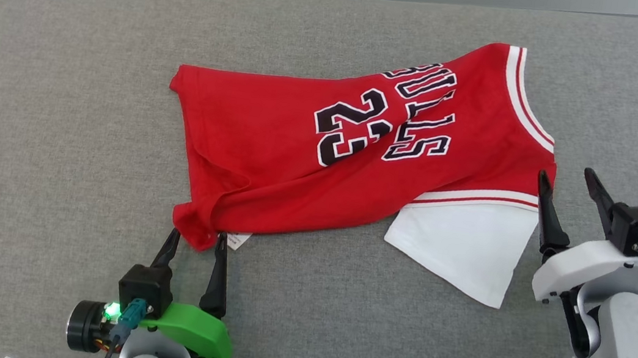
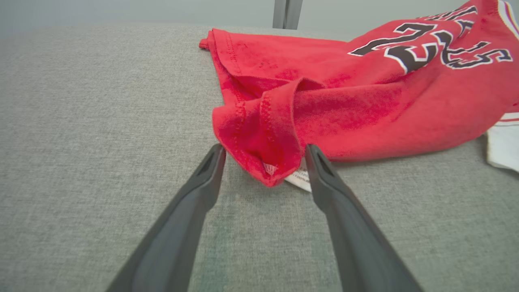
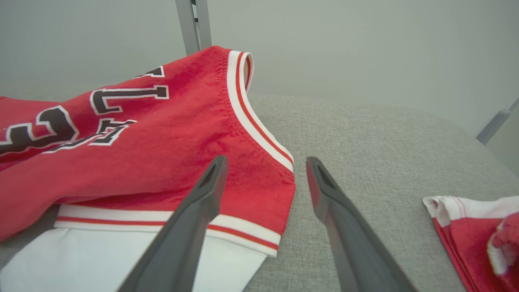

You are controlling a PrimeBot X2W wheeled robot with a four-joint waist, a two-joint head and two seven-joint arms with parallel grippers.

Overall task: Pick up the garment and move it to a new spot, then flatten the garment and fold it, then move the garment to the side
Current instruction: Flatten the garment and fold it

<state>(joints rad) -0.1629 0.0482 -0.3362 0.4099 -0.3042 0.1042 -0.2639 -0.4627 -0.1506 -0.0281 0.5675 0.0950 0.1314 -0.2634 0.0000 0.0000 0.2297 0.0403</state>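
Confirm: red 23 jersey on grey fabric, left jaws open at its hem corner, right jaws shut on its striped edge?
No: the right jaws stand open by the striped edge of the jersey, gripping nothing, per the right wrist view. Rest is right.

Wide-spread left end effector [image 1: 198,234] at lower left, wide-spread right end effector [image 1: 565,173] at right, both empty

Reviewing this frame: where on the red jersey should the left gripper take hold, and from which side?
Probably the bunched hem corner of the red jersey, coming in low from the robot's own side. That corner is rolled into a raised, layered lump pointing toward the open left gripper and sits between its fingers.
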